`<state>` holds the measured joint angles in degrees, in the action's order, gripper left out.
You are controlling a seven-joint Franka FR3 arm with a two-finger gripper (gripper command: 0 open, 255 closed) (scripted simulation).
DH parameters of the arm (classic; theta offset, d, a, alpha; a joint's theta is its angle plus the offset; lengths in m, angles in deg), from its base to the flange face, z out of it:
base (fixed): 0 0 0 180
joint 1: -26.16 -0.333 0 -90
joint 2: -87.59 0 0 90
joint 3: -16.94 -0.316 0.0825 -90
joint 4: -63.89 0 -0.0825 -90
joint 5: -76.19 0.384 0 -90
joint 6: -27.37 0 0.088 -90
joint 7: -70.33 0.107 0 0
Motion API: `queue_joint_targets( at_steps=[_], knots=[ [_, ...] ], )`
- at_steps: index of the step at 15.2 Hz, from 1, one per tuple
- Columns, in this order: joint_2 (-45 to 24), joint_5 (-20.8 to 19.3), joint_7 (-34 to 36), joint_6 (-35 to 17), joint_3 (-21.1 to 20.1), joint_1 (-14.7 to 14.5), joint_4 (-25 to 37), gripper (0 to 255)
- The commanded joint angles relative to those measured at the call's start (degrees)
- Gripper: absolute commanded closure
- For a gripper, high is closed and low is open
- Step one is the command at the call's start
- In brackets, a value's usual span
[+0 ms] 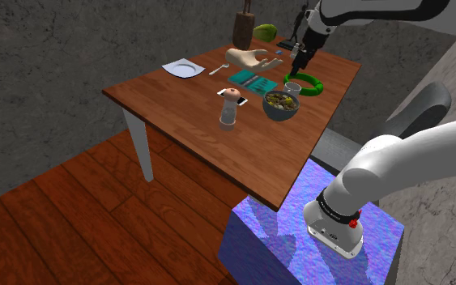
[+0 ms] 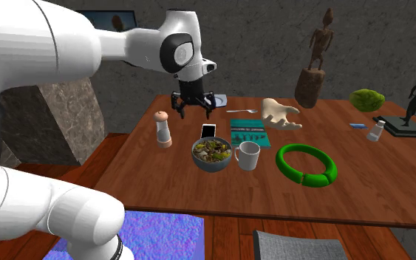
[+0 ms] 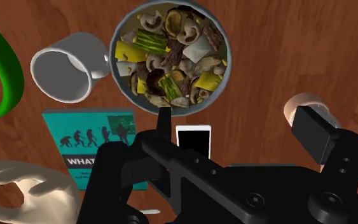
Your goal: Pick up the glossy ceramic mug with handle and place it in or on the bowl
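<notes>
A white mug [image 2: 247,155] with a handle stands upright on the wooden table [image 2: 199,196], touching or almost touching a grey bowl [image 2: 212,156] of mixed food. In the shoulder view the mug [image 1: 292,87] sits just behind the bowl [image 1: 281,105]. My black gripper [image 2: 191,111] hangs open and empty above the table, over a small phone [image 2: 209,131] beyond the bowl. Seen from the wrist, the mug [image 3: 66,73] and the bowl [image 3: 170,54] lie ahead of the gripper [image 3: 219,149], whose fingers [image 3: 314,130] stand wide apart.
A green ring [image 2: 307,164] lies beside the mug, a teal book [image 2: 248,134] and a pale hand sculpture [image 2: 280,114] behind it. A pepper shaker [image 2: 163,128] stands by the bowl. A plate [image 1: 183,69], a fork [image 1: 218,70] and figurines [image 2: 313,66] sit farther back.
</notes>
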<state>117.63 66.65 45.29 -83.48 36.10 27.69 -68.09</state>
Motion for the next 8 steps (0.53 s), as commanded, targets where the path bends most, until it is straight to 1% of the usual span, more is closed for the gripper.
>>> queue_joint_targets(
  at_steps=[1,5,8],
  knots=[
    [-3.14,0.21,-3.83,-1.75,3.00,0.03,1.08,0],
    [-10.67,2.30,-11.32,-4.51,8.47,-0.48,4.76,0],
    [-17.17,5.30,-17.51,-6.11,12.41,-0.94,8.33,0]
  ],
)
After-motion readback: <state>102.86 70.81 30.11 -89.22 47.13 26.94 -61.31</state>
